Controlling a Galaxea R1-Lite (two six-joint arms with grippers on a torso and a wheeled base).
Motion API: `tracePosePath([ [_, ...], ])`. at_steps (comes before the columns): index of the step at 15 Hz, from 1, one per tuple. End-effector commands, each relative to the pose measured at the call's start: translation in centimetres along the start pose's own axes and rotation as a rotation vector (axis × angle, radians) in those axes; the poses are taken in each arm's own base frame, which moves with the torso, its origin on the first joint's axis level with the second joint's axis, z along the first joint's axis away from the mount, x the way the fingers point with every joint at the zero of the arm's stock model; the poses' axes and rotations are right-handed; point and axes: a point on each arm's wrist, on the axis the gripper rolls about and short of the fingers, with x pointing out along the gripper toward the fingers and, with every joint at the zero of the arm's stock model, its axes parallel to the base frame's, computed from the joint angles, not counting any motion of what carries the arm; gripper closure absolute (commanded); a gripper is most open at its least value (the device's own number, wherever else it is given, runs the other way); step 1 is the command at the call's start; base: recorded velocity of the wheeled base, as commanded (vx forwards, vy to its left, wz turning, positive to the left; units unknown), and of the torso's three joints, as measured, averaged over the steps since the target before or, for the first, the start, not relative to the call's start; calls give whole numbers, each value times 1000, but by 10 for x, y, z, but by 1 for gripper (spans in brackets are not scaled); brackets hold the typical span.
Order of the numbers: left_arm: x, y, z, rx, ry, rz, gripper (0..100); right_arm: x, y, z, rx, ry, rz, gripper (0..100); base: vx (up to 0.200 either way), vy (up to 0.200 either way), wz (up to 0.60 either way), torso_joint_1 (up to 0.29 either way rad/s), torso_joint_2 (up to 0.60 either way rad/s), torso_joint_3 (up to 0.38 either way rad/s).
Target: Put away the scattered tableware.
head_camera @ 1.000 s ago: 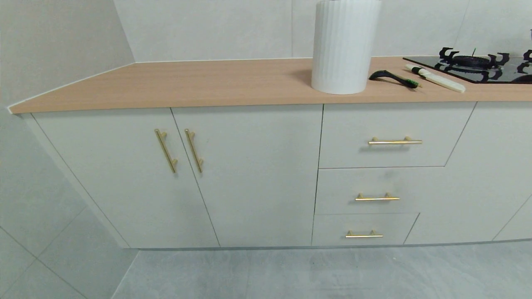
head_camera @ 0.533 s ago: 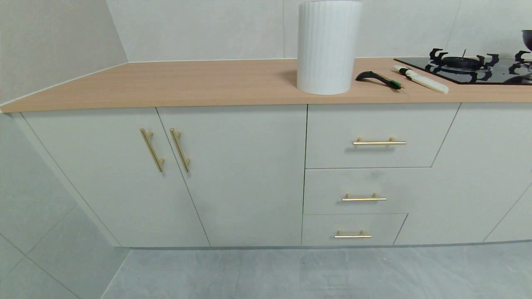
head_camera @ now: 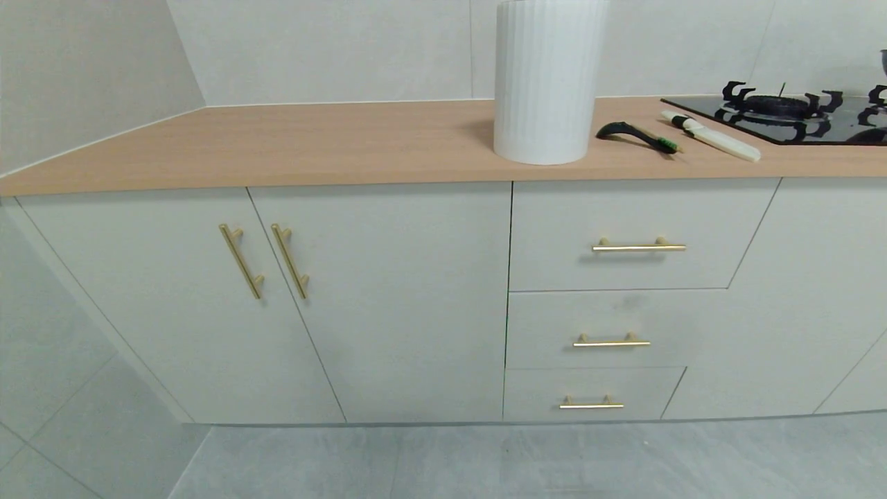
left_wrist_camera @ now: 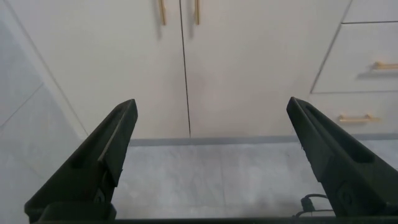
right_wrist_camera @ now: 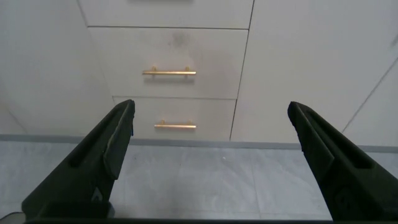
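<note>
Soft, even light is coming from overhead, the white canister (head_camera: 546,83) is throwing a faint shadow to its left on the table (head_camera: 312,145), the drawer handles (head_camera: 639,247) are casting thin shadows beneath themselves, the hob glass (head_camera: 824,130) is mirroring its black grates (head_camera: 777,104), and the straight seams of the cabinet (head_camera: 388,298) are bowing slightly near the head view's borders.

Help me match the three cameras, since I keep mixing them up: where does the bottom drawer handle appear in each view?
Head view: the bottom drawer handle is the lowest of three stacked gold bars, nearest the floor.
Left wrist view: it is the lower of two gold drawer bars, just over the floor.
Right wrist view: again the lower of two gold bars.
Shared landmark: the middle drawer handle, directly above it.
</note>
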Motion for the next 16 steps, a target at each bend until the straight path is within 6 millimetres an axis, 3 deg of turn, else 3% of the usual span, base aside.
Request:
tracePosePath([
  [1, 0, 0, 0, 0, 1, 0, 0, 0, 0, 0, 2, 1, 0, 0, 200, 0, 0, 7, 7, 2],
  [15, 0, 0, 0, -3, 1, 0, 0, 0, 0, 0, 0, -3, -1, 0, 0, 0, 0, 0, 0, 0],
  [16, 0, 0, 0, -3, 1, 0, 0, -2, 0, 9, 6, -38, -10, 0, 0, 0, 0, 0, 0, 0],
])
